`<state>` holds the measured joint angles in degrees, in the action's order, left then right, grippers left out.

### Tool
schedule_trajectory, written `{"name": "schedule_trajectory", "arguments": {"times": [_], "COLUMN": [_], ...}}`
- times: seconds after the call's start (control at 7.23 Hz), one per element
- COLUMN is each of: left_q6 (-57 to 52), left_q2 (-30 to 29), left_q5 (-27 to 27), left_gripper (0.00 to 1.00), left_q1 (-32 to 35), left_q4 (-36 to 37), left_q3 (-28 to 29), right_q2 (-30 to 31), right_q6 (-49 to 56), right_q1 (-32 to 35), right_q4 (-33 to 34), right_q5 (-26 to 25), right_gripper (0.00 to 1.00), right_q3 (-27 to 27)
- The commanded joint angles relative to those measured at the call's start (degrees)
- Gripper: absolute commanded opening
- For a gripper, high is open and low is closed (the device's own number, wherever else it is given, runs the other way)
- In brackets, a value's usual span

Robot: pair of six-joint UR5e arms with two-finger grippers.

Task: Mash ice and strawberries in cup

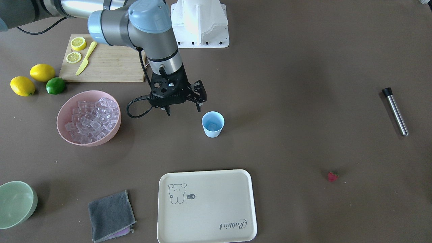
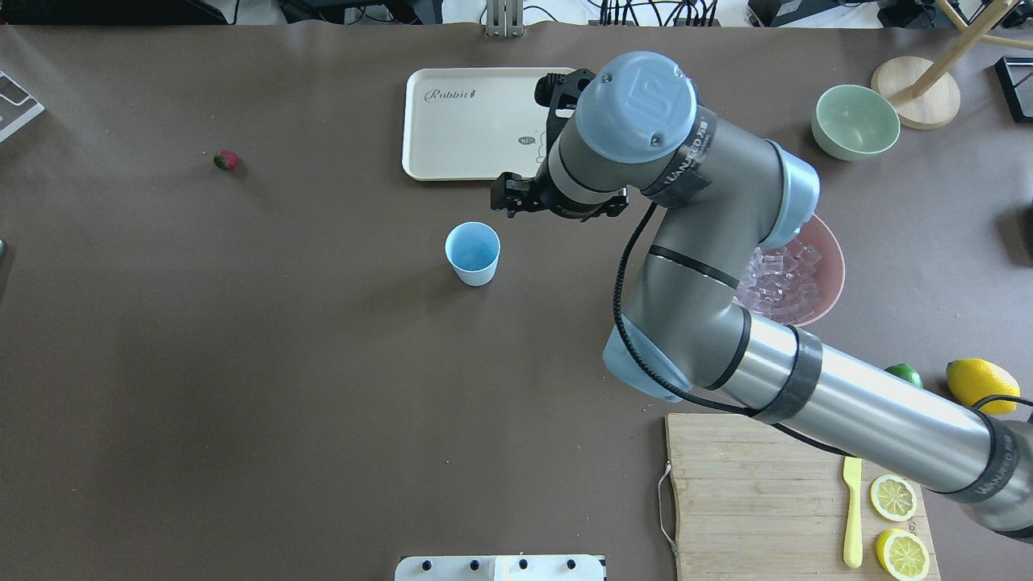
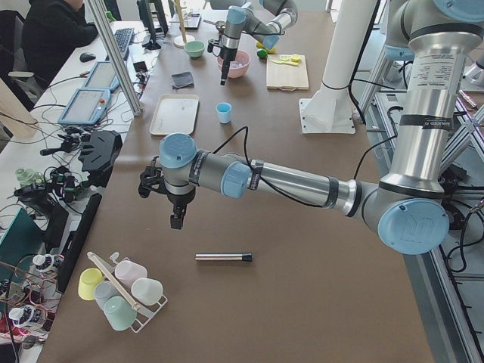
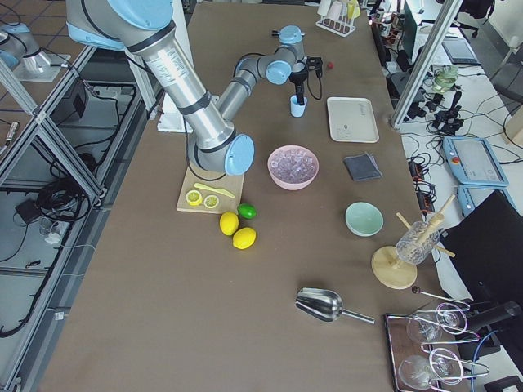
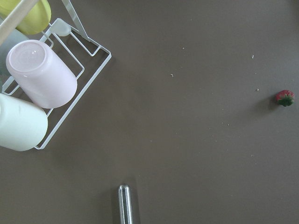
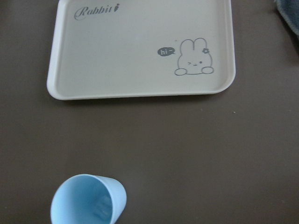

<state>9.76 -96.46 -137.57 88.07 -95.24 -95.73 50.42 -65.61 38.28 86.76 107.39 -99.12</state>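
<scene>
The right gripper (image 1: 183, 109) hangs above the table (image 1: 287, 152) with its fingers (image 1: 199, 108) apart and nothing between them. It is close by the cup (image 1: 213, 124) without touching it. The cup stands upright, and what looks like one clear cube lies at its bottom. The rest of the ice (image 1: 92, 118) fills the pink bowl (image 1: 63, 113) on the gripper's other side. The tray (image 1: 216, 199) lies near the cup, on the side away from the robot.

The strawberry (image 1: 332, 176) lies alone on the table, well apart from the cup, toward the robot's left. The left gripper (image 3: 175, 221) hovers over that end near a steel rod (image 1: 395, 111). Whether it is open or closed cannot be told.
</scene>
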Motion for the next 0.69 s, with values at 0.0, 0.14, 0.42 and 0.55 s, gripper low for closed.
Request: {"name": "schedule_trajectory", "arguments": {"times": [0.0, 0.14, 0.42, 0.55], "left_q6": [0.0, 0.0, 0.0, 0.0], "left_q2": [0.1, 0.1, 0.4, 0.4], "left_q5": [0.1, 0.1, 0.1, 0.2], "left_gripper": [0.98, 0.98, 0.98, 0.98], "left_q1": [0.0, 0.0, 0.0, 0.0], "left_q4": [0.0, 0.0, -0.2, -0.2], "left_q3": [-0.1, -0.2, -0.3, -0.1], "right_q2": [10.2, 14.8, 21.2, 22.3], "right_q6": [13.5, 16.6, 16.7, 16.6], "right_q1": [8.3, 9.5, 10.7, 10.1], "right_q4": [6.3, 9.0, 9.8, 10.3], "right_q5": [6.0, 6.3, 5.6, 3.5], "right_gripper": [1.00, 1.00, 1.00, 1.00], "right_q3": [-7.9, -11.1, -14.1, -13.6]}}
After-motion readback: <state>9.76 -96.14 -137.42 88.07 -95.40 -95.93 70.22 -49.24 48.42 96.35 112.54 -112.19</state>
